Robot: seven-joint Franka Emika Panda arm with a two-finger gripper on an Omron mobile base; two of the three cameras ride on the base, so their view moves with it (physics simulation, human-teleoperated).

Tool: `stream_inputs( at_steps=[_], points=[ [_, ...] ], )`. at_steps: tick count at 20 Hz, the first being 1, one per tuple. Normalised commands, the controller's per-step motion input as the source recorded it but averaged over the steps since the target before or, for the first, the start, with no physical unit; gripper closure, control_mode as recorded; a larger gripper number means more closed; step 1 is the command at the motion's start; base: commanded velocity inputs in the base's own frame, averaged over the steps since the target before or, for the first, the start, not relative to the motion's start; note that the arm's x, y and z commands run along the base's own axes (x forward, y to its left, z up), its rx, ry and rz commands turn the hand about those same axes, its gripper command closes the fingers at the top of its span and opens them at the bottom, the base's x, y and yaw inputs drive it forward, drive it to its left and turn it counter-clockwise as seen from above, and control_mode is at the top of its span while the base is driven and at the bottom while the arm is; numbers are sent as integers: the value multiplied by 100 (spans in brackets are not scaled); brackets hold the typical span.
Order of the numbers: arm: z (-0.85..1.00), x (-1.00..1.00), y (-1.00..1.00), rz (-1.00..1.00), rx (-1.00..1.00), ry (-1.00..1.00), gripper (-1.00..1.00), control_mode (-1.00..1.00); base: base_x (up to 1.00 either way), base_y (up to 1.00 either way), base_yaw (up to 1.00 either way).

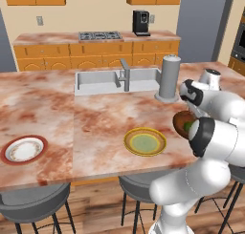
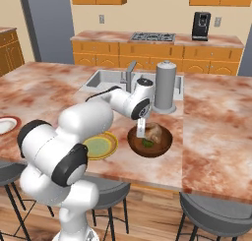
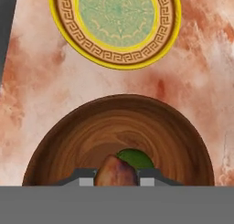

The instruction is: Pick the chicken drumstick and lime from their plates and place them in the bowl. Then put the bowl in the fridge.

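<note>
Drumstick held over the bowl

We see the lumpy brown-and-tan drumstick (image 3: pixel 115 172) clamped between the gripper (image 3: pixel 116 178) fingers at the bottom centre of the hand view, above the dark brown bowl (image 3: pixel 73 141), where the green lime (image 3: pixel 137 157) lies just behind it; the yellow-rimmed plate (image 3: pixel 91 49) sits at the top.
</note>
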Motion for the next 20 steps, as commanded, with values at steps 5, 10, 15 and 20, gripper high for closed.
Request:
stream_inputs(
  at_steps=[5, 10, 15, 20],
  points=[
    [-26, 36, -6, 0, 0, 0, 100, -100, 0, 0, 0],
    [-21, 31, -8, 3, 0, 0, 100, -100, 0, 0, 0],
    [-24, 13, -14, 4, 1, 1, 100, -100, 0, 0, 0],
    [-23, 11, -9, 1, 5, 2, 100, -100, 0, 0, 0]
  ],
)
